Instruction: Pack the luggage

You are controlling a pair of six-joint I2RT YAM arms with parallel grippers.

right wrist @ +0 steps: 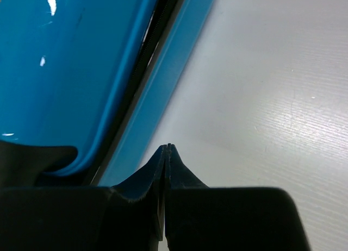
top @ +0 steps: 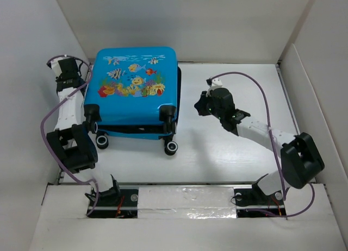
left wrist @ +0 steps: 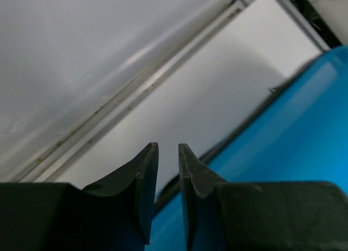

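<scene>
The blue luggage (top: 136, 77) lies flat at the back left of the white table (top: 234, 148), fish-print shell up, its two shells together with a dark seam between them. Its wheels (top: 171, 148) point toward me. My left gripper (top: 88, 71) is at the luggage's far left edge, its jaws a narrow gap apart with nothing between them; the left wrist view shows the gripper (left wrist: 168, 146) beside the blue shell (left wrist: 293, 142). My right gripper (top: 198, 107) is shut and empty just right of the luggage; in the right wrist view the gripper (right wrist: 167, 146) sits beside the shell's seam (right wrist: 147, 61).
White walls (top: 32, 55) close in the table on the left, back and right. A slanted white panel (top: 315, 99) stands at the right. A taped white ledge (top: 185, 199) runs along the near edge over the arm bases. Purple cables (top: 255, 82) loop off both arms.
</scene>
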